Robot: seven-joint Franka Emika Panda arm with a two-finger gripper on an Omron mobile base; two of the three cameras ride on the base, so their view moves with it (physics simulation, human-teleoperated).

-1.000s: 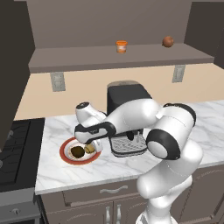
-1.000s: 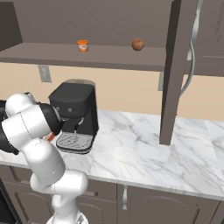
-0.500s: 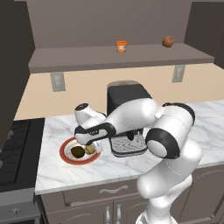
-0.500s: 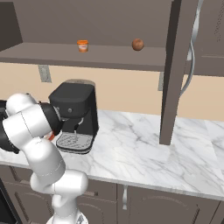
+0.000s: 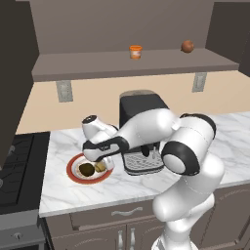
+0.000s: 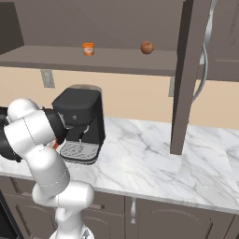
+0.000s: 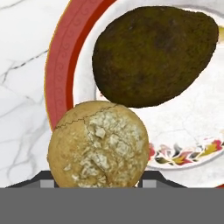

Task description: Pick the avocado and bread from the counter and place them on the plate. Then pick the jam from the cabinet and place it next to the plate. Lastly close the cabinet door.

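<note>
- Tan, cracked crust: bread [image 7: 98, 146], a round lump between the fingers [image 7: 98, 186], which are clamped on it at the plate [image 7: 61, 74]; it sits low over the red rim, beside the avocado [image 7: 153, 54].
- Avocado: dark brown-green, rough-skinned oval, lying on the plate's cream centre, just beside the bread.
- Step in hand, judged: setting the bread down. Best lowered until it rests on the plate, nudged inward off the rim, then released gently so it does not roll onto the counter [image 5: 63, 190].
- Jam [image 5: 135, 51]: orange jar on the cabinet shelf [image 5: 88, 63], not yet fetched; a reddish ball [image 5: 187, 46] stands further along.
</note>
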